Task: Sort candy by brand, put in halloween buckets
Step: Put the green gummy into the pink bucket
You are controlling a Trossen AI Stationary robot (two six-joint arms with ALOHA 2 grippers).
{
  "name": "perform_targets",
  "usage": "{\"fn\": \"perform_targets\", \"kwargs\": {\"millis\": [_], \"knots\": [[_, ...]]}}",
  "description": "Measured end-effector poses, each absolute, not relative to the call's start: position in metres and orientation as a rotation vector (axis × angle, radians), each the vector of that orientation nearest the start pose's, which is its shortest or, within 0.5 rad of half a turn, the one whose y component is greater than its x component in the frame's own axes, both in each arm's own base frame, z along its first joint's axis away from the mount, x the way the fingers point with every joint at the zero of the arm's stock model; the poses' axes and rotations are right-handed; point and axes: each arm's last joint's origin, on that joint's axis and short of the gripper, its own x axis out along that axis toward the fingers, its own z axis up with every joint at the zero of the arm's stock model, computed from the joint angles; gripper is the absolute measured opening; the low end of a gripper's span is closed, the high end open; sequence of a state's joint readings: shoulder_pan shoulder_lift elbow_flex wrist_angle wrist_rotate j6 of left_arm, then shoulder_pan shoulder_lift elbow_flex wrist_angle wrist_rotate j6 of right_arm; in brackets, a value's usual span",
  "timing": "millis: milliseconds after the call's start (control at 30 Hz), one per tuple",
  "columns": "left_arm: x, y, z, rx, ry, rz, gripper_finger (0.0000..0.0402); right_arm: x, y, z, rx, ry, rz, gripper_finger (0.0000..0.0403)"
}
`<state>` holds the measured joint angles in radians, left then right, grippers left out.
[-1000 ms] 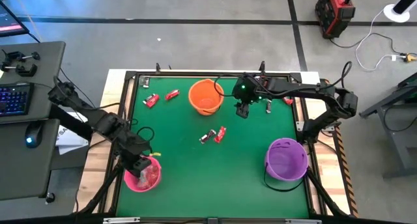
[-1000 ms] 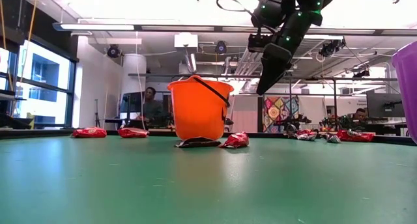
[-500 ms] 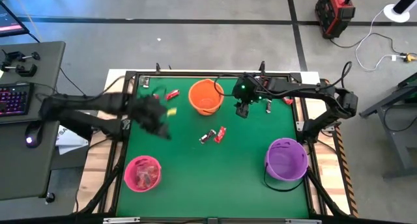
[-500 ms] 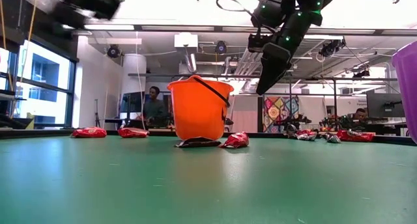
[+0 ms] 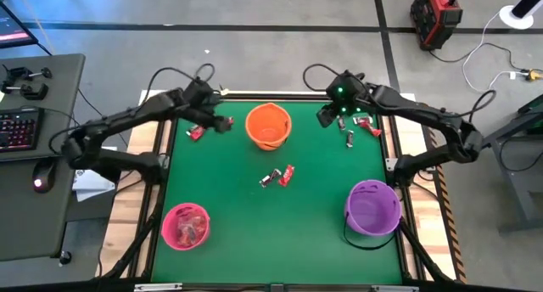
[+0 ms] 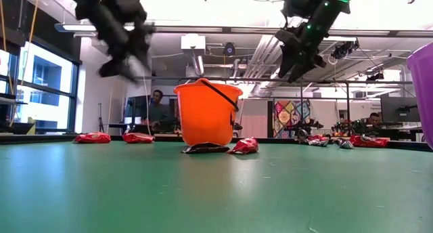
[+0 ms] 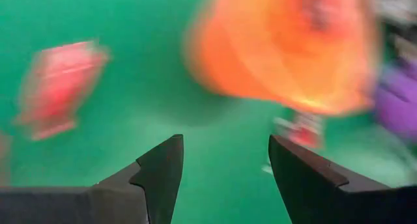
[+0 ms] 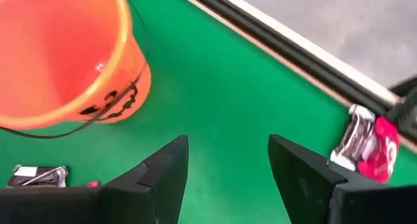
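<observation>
The orange bucket (image 5: 269, 126) stands at the far middle of the table, the pink bucket (image 5: 186, 226) at the near left, the purple bucket (image 5: 372, 207) at the near right. My left gripper (image 7: 225, 165) is open and empty, raised at the far left (image 5: 212, 119) beside a red candy (image 5: 197, 132) that lies flat. My right gripper (image 8: 228, 165) is open and empty, raised right of the orange bucket (image 5: 327, 115). A silvery candy and a red candy (image 8: 365, 146) lie at the far right. A dark candy (image 5: 271, 179) and a red one (image 5: 288, 173) lie mid-table.
The pink bucket holds several pieces. The table's dark frame (image 5: 280, 95) runs along the far edge, close behind both grippers. Open green mat (image 5: 271, 233) lies between the pink and purple buckets. People sit in the room beyond the table (image 6: 157, 108).
My left gripper has swung up from over the pink bucket toward the table's far edge and now hangs left of the orange bucket. My right gripper has moved toward the far right corner, away from the orange bucket, and has turned. No candy has moved.
</observation>
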<state>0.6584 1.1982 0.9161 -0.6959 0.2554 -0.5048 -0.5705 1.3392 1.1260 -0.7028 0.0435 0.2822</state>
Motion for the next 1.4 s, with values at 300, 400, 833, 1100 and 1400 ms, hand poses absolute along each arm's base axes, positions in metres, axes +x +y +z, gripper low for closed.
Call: {"fn": "perform_targets", "kwargs": {"millis": [300, 400, 833, 1100, 1400], "knots": [[0.149, 0.19, 0.216, -0.897, 0.996, 1.258, 0.0216, 0.234, -0.153, 0.284, 0.535, 0.799, -0.71, 0.0203], [0.148, 0.202, 0.21, -0.835, 0.908, 1.499, 0.0216, 0.236, -0.155, 0.28, 0.56, 0.81, -0.72, 0.0203], [0.154, 0.222, 0.171, -0.604, 0.851, 1.96, 0.0216, 0.241, -0.156, 0.273, 0.513, 0.853, -0.663, 0.0203], [0.159, 0.229, 0.143, -0.612, 0.797, 2.085, 0.0216, 0.241, -0.156, 0.273, 0.475, 0.867, -0.643, 0.0203], [0.159, 0.23, 0.131, -0.599, 0.708, 2.229, 0.0206, 0.238, -0.155, 0.271, 0.446, 0.915, -0.616, 0.0203]]}}
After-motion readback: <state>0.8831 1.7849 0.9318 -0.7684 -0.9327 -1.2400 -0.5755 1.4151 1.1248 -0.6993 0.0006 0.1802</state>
